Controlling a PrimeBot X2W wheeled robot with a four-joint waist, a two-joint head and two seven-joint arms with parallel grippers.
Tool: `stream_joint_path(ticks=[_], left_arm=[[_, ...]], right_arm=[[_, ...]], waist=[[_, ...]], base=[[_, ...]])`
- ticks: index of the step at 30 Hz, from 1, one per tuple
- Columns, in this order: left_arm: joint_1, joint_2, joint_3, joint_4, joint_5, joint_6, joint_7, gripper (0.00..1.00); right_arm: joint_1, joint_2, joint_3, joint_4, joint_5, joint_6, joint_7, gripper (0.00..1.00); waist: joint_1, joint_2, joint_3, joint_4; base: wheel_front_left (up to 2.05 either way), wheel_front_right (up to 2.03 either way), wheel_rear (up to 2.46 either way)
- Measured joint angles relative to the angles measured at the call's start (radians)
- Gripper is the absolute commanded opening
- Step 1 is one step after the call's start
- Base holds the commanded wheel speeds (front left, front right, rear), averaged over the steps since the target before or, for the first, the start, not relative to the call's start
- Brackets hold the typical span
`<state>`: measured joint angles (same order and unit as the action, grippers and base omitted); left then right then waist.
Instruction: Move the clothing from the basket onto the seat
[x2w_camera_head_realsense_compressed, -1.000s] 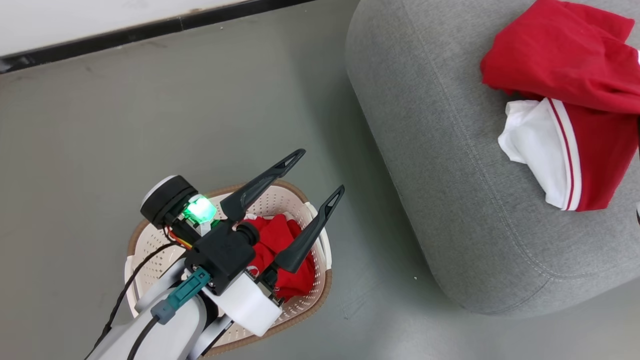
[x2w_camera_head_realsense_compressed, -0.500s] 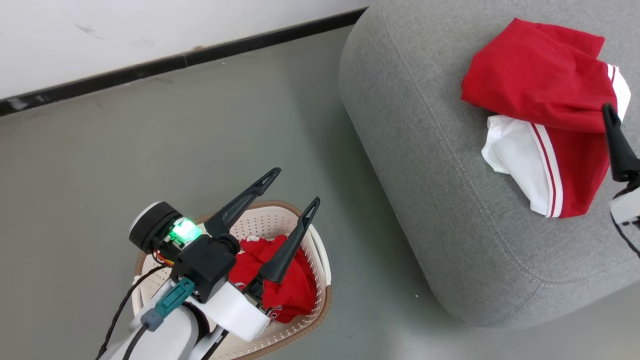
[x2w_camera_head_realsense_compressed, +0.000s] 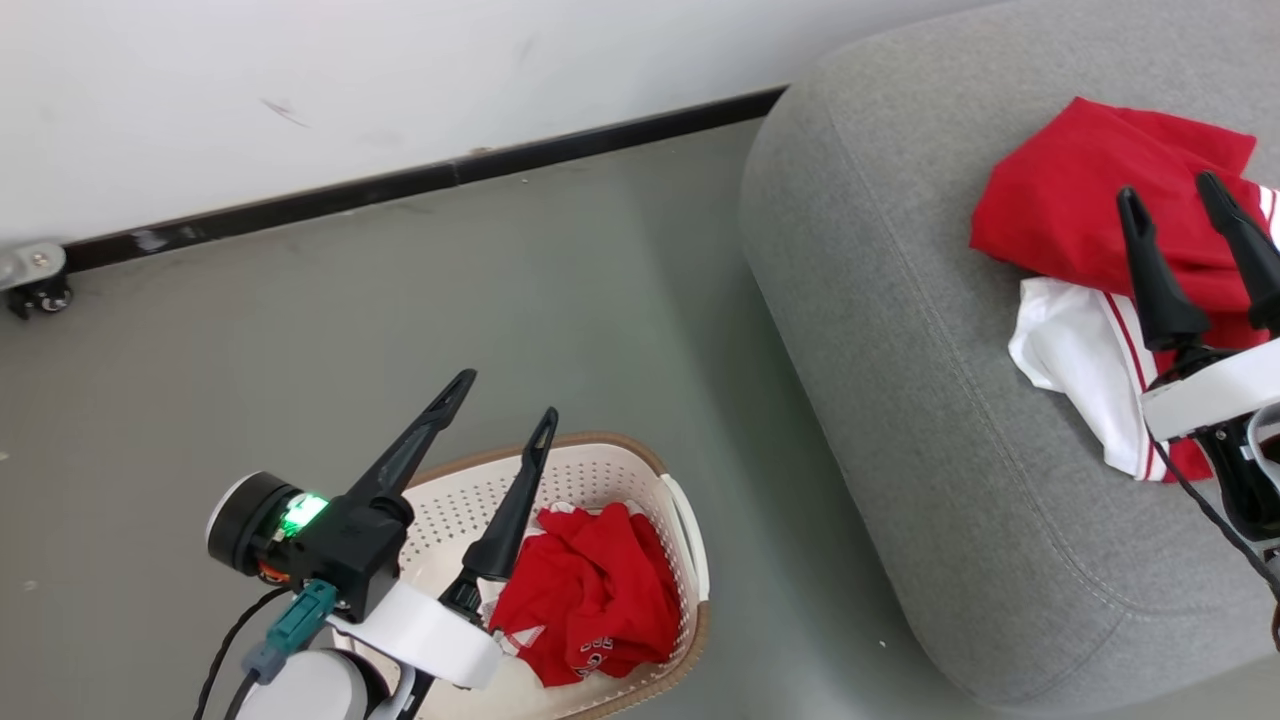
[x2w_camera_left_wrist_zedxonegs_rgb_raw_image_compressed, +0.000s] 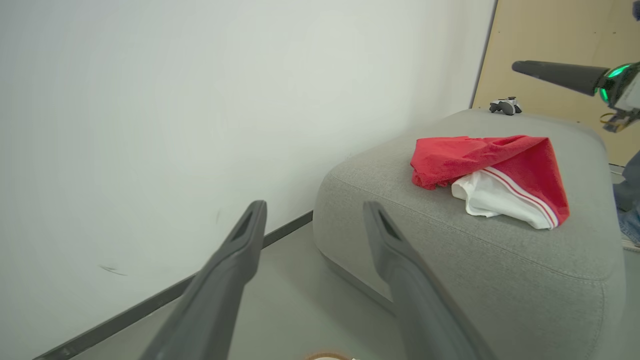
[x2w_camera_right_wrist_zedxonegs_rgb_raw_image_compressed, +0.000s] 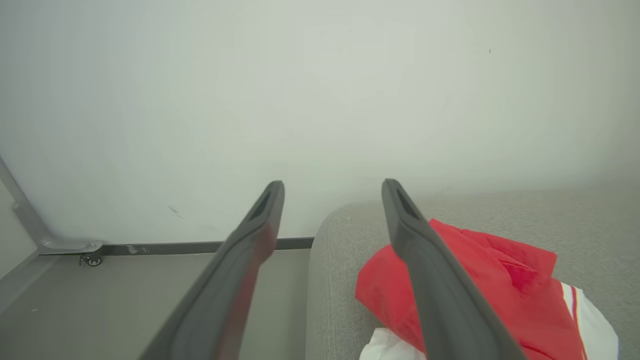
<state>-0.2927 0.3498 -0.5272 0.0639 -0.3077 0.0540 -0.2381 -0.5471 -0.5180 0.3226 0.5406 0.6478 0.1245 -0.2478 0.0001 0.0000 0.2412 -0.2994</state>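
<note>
The head camera has swung since half a second ago: more of the white wall (x2w_camera_head_realsense_compressed: 300, 80) and its black baseboard (x2w_camera_head_realsense_compressed: 450, 175) shows, and the whole scene sits differently in the frame. Against that shift, the right pincer (x2w_camera_head_realsense_compressed: 1168, 186) has come further in. Only one dark finger stood at the picture's right edge before; now both reach over the bright red and white soft garment (x2w_camera_head_realsense_compressed: 1080, 210) lying on the large rounded grey upholstered seat (x2w_camera_head_realsense_compressed: 900, 350). The left pincer (x2w_camera_head_realsense_compressed: 508, 394) has drawn aside from the crumpled red garment with white lettering (x2w_camera_head_realsense_compressed: 590, 590), which lies more exposed in the right half of the cream-white perforated plastic basket (x2w_camera_head_realsense_compressed: 450, 510) with a brown rim, on the grey floor (x2w_camera_head_realsense_compressed: 400, 330).

The left arm rises from the lower left, its wrist over the basket's left side and its fingers slanting up past the far rim. They are spread and hold nothing. The right arm enters from the right edge above the seat, its fingers pointing up the picture, likewise apart and empty; whether they touch the garment beneath cannot be told.
</note>
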Motion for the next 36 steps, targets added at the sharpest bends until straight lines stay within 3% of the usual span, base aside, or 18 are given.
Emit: stream_joint_path(ticks=[8,20,36], left_arm=[[0.040,-0.009,0.062,0.020,-0.026,0.054,-0.007,1.00],[0.107,-0.028,0.139,0.062,-0.053,0.121,-0.010,1.00],[0.204,-0.050,0.185,0.075,-0.060,0.141,-0.010,1.00]], right_arm=[[0.000,0.057,-0.053,-0.042,-0.095,0.000,0.000,1.00],[0.099,0.198,-0.092,-0.065,-0.229,0.000,0.000,1.00],[0.260,0.305,-0.159,-0.083,-0.353,0.000,0.000,1.00]], waist=[[0.0000,0.0000,-0.043,0.053],[0.0000,0.0000,-0.116,0.122],[0.0000,0.0000,-0.208,0.176]], base=[[0.00,0.00,0.00],[0.00,0.00,0.00],[0.00,0.00,0.00]])
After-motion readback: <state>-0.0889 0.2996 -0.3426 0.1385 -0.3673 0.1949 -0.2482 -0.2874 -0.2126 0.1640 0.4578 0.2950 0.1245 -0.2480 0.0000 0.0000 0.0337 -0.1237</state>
